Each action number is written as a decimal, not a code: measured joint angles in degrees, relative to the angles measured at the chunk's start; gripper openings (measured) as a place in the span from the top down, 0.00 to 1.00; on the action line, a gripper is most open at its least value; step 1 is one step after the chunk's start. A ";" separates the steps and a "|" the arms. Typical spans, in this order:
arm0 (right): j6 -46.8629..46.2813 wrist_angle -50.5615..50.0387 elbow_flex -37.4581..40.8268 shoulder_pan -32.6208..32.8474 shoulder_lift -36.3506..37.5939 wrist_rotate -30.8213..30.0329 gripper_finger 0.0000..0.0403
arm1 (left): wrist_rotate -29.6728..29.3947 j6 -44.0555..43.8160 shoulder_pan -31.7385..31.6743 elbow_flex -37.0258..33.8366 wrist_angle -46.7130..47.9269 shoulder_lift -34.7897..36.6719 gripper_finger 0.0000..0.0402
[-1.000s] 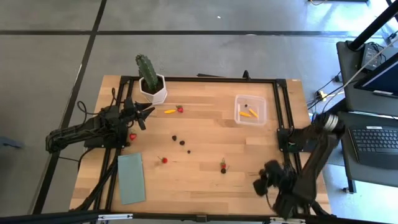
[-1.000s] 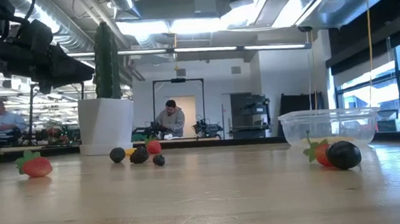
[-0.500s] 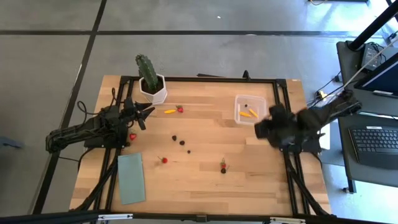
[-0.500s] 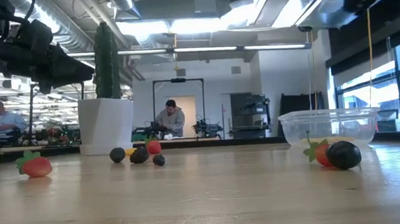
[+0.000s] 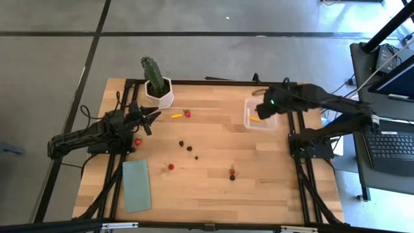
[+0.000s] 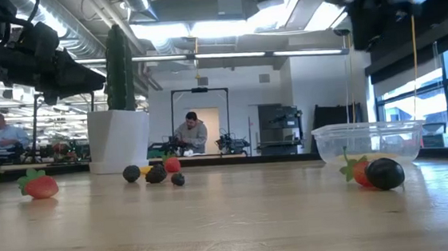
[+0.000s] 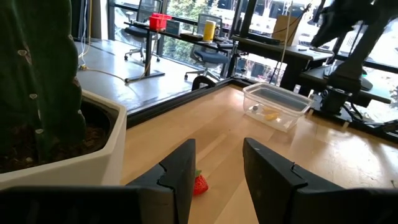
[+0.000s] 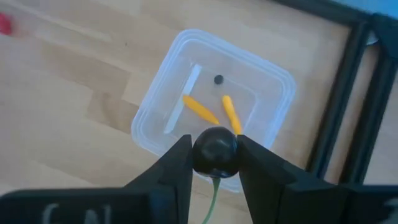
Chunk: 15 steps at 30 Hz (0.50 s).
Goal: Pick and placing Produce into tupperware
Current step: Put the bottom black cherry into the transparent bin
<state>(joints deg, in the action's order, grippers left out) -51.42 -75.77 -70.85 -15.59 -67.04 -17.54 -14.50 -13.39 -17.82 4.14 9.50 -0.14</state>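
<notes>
right gripper holds a dark berry above the clear container

the right gripper [image 8: 214,163] hangs over the tupperware [image 5: 261,114] at the far right of the wooden table [image 5: 213,188], its two fingers closed on a dark round berry [image 8: 215,151] with a thin green stem trailing below it. inside the container lie two yellow-orange pieces [image 8: 212,111] and one small dark berry [image 8: 218,79].

the left gripper [image 7: 214,168] waits at the left side of the table, near the cactus in its white pot [image 5: 157,83]; its fingers stand a little apart with nothing between them. just beyond them lies a red strawberry [image 7: 199,184].

the rest of the produce is scattered on the table. a yellow-orange piece [image 5: 176,116] and a strawberry [image 5: 187,113] lie side by side just right of the pot. three dark berries [image 5: 189,147] sit in a loose row near the middle. another strawberry [image 5: 171,166] lies nearer, and a dark berry beside a red piece [image 5: 231,173] rests further right. one more red piece [image 5: 138,142] sits by the left arm. a flat green pad [image 5: 136,185] lies at the near left.

in the low view, a person [image 6: 190,135] shows in the room behind the table.
</notes>
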 joint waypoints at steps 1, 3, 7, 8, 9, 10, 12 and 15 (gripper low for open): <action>2.19 0.96 0.00 -2.22 -0.96 1.68 0.72 | 0.00 0.00 0.01 0.00 0.00 -0.01 0.69; 6.63 2.61 0.00 -6.41 -3.05 4.79 0.72 | 0.00 0.00 0.02 0.00 0.00 0.00 0.69; 13.32 4.94 -0.02 -13.07 -8.09 9.05 0.72 | 0.00 0.00 0.01 0.00 0.00 -0.01 0.69; 14.52 5.20 -0.02 -14.44 -9.52 10.19 0.72 | 0.00 0.00 0.02 0.00 0.00 -0.02 0.69; 15.95 5.58 -0.02 -15.68 -10.94 11.51 0.72 | 0.00 0.00 0.01 0.00 0.00 -0.02 0.69; 17.41 5.94 -0.02 -16.88 -12.45 12.72 0.72 | 0.00 0.00 0.02 0.00 -0.02 0.00 0.69; 19.97 6.34 -0.02 -18.59 -15.47 14.18 0.72 | 0.00 0.00 0.01 0.00 -0.01 -0.01 0.69; 23.48 7.41 -0.02 -19.93 -19.78 14.62 0.72 | 0.00 -0.02 0.00 0.00 0.00 0.00 0.69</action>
<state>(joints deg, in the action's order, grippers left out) -27.93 -68.37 -70.87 -35.52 -86.82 -2.92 -14.50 -13.41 -17.82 4.14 9.50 -0.14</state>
